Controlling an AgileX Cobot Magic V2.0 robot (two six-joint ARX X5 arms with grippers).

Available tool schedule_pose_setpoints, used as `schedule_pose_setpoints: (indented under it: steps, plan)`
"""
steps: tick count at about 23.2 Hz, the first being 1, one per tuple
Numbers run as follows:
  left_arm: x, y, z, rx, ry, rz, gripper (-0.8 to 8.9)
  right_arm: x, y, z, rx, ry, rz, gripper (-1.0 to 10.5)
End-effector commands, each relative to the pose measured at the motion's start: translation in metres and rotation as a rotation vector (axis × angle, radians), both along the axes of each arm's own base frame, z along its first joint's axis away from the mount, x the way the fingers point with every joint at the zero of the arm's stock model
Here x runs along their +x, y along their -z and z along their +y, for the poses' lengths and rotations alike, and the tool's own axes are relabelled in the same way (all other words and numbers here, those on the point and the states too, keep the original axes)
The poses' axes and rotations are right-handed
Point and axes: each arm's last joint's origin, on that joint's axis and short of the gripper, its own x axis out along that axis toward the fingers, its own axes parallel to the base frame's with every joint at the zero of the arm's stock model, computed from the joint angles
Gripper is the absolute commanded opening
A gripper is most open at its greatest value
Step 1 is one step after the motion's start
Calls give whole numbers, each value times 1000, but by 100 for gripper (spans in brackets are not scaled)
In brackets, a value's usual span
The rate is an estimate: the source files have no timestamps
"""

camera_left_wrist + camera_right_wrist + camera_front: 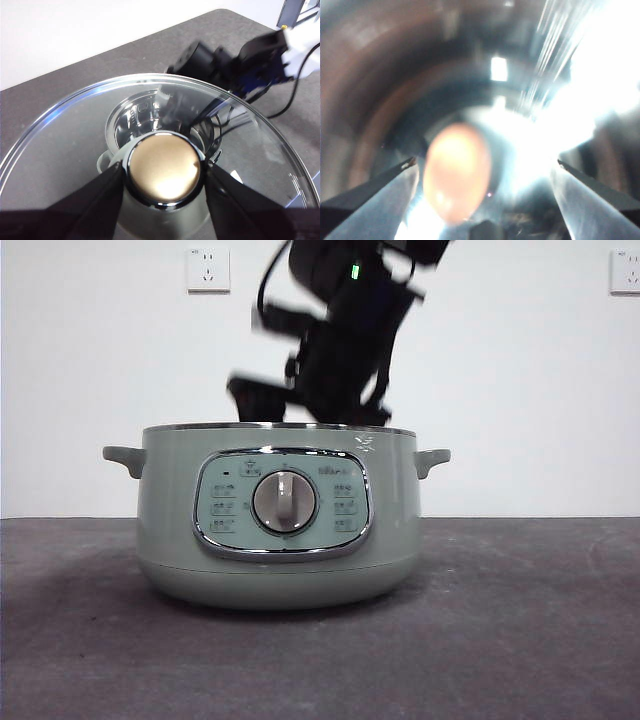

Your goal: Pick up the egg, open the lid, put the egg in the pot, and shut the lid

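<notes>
The right gripper (485, 200) hangs inside the pot (170, 510), jaws spread wide, the egg (456, 172) lying free between them on the bottom. The left gripper (162, 175) clamps the lid (70, 145) by its knob (162, 167), held above the pot mid-counter. Lift the right arm straight out first, then lower the lid level.

Table (560, 640): dark grey, matte, slightly mottled surface, runs back to a white wall. Only item sitting directly on it is the pot (170, 540), sage green, roughly centred, control panel facing front view.
</notes>
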Motion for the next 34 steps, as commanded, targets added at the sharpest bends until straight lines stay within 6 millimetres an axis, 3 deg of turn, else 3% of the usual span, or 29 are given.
schedule_pose_setpoints:
  steps: [1,4,6,12,18,24,34]
  plan:
    - [-1,-9,0,-40,7,-62,-8,-14,-47,-12,40,66,-98,442]
    - [19,-8,-11,-23,17,-39,-8,-56,-120,-55,52,181,-241,442]
    - [41,-5,-25,-11,50,-19,-8,-88,-157,-82,97,201,-303,442]
    - [115,18,-68,19,102,59,-8,-175,-220,-153,263,226,-441,442]
    - [162,44,-94,61,114,93,-8,-226,-240,-195,359,234,-532,441]
    - [197,71,-115,67,134,131,-8,-260,-247,-223,431,238,-601,441]
    - [226,98,-131,78,132,154,-8,-275,-241,-236,402,236,-573,441]
